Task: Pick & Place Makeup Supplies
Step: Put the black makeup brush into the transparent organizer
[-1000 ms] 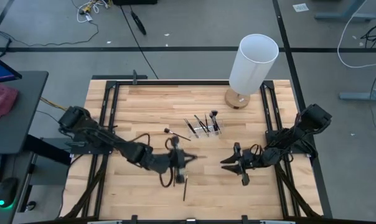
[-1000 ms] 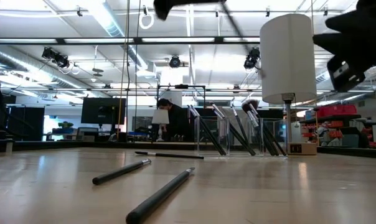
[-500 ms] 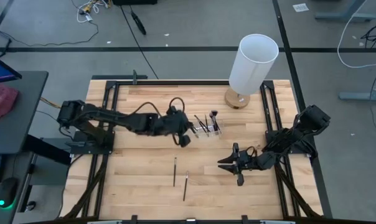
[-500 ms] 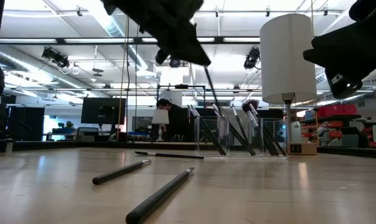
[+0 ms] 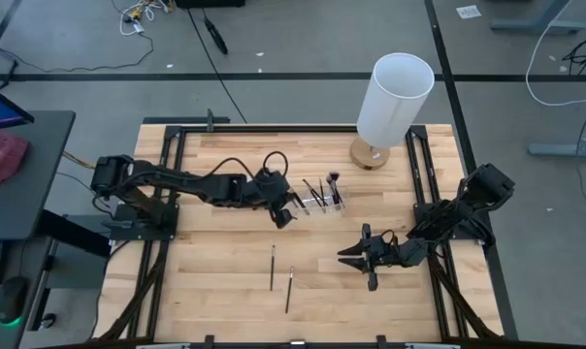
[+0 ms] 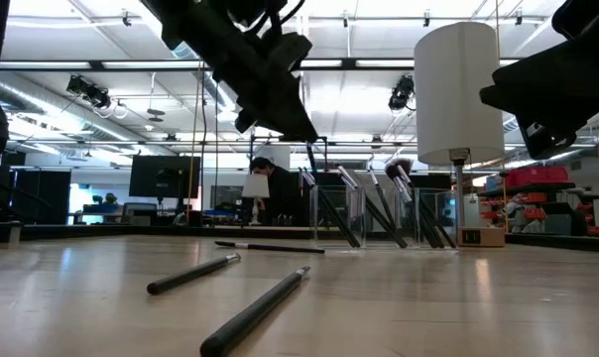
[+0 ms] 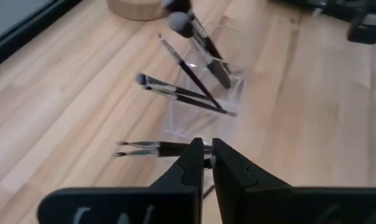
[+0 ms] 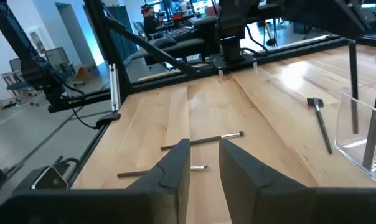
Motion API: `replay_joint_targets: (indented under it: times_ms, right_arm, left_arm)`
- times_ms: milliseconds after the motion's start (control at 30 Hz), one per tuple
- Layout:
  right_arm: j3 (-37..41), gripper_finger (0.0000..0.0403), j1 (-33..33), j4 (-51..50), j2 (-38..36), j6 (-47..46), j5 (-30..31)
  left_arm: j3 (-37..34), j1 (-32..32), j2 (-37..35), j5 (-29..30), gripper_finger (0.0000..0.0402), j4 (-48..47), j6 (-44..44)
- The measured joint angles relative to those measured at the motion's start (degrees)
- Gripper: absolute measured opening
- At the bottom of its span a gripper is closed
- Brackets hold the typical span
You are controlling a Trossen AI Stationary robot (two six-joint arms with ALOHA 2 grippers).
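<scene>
Several thin dark-handled brushes [image 5: 321, 192] lean tip-up in the clear holder [image 5: 322, 200], another [image 7: 166, 147] hangs at the holder's near end, one lies flat left of it [image 5: 275, 208], two lie apart on the front boards [image 5: 272, 267] [image 5: 289, 288].

Lighting even and bright overhead; the counter [image 5: 225, 281] shows only faint soft shadows under both arms in the high view. Low view is backlit: ceiling strip lights [image 6: 171, 25] blow out above the white lamp [image 6: 460, 89], arms near it read as black silhouettes, and the wood nearest the lens is soft, with the closest brush [image 6: 255, 312] out of focus. Left wrist view is soft throughout; the brushes in the clear holder [image 7: 203, 93] are smeared, and glare sits on the holder's walls. Right wrist view has a broad sheen on the wood beside the holder, slight bending of straight lines toward the edges, and a bright, washed-out room behind.
</scene>
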State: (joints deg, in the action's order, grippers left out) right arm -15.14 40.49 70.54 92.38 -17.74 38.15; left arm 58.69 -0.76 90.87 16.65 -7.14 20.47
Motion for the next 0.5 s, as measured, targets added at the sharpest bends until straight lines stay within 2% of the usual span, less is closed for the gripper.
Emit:
replay_joint_targets:
  times_ms: [167,500]
  right_arm:
    - [0.0,0.0089,0.0,0.02,0.0,-0.02,0.02]
    - [0.0,0.0089,-0.02,0.07,0.0,0.0,0.2]
  left_arm:
    - [-1.94,0.43,0.0,1.64,0.0022,3.3,-0.09]
    - [-6.07,2.59,0.0,-1.61,0.0023,8.12,2.54]
